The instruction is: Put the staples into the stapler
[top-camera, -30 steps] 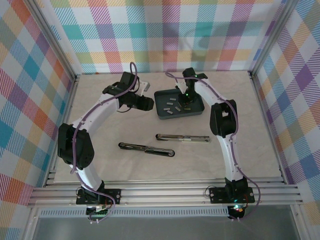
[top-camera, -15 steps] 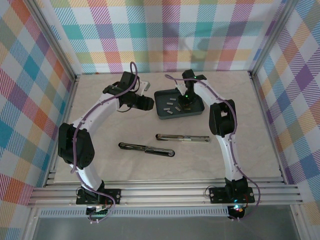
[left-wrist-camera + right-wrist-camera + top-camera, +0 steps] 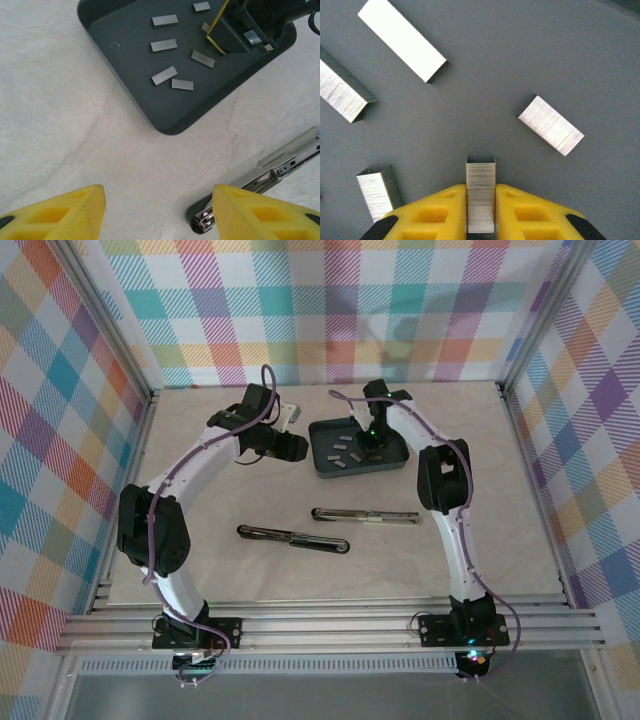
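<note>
Grey staples (image 3: 164, 45) loose in tray (image 3: 120, 30); one strip (image 3: 480, 200) between jaws. Two staplers (image 3: 365, 516) opened flat.

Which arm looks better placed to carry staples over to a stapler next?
The right. The right gripper is closed on a staple strip in the grey tray, ready to lift. The left gripper hangs open above the table beside the tray, holding nothing.

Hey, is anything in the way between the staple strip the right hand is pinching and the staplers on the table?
Only the tray's near wall; the staple strip in the right hand must be lifted over it. Nothing visible lies on the table between tray and nearest stapler.
</note>
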